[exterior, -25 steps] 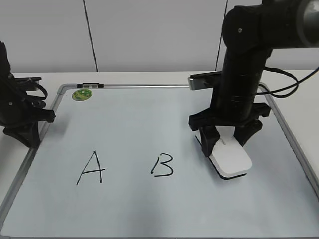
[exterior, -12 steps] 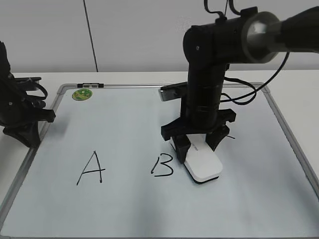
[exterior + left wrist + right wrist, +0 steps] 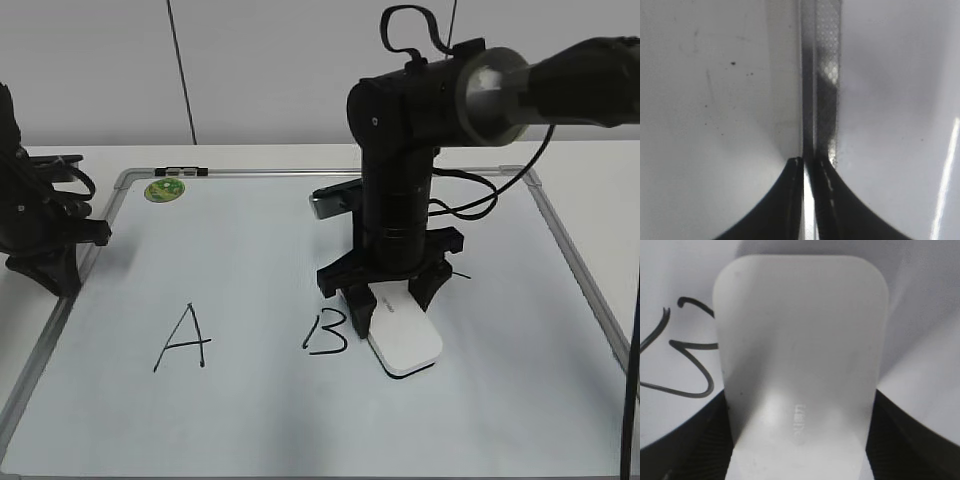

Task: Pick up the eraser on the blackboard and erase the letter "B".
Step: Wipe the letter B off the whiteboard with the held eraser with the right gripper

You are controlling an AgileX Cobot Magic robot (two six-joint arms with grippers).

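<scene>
The white eraser (image 3: 405,339) rests on the blackboard (image 3: 250,240), held between the fingers of my right gripper (image 3: 390,300), which is shut on it. It sits just right of the black letter "B" (image 3: 326,333), almost touching it. In the right wrist view the eraser (image 3: 800,355) fills the middle, its grey lettering showing, and part of the letter "B" (image 3: 685,360) lies at its left. My left gripper (image 3: 45,265) is shut and empty over the board's left frame (image 3: 821,75), its fingertips (image 3: 811,162) nearly together.
A black letter "A" (image 3: 184,338) is drawn left of the B. A round green sticker (image 3: 164,189) sits near the board's far left corner. The right arm's cable (image 3: 480,200) hangs over the board's far right. White table surrounds the board.
My right gripper has carried the eraser leftwards and down over the board, from the right part to right next to the B. The left arm has not moved.
</scene>
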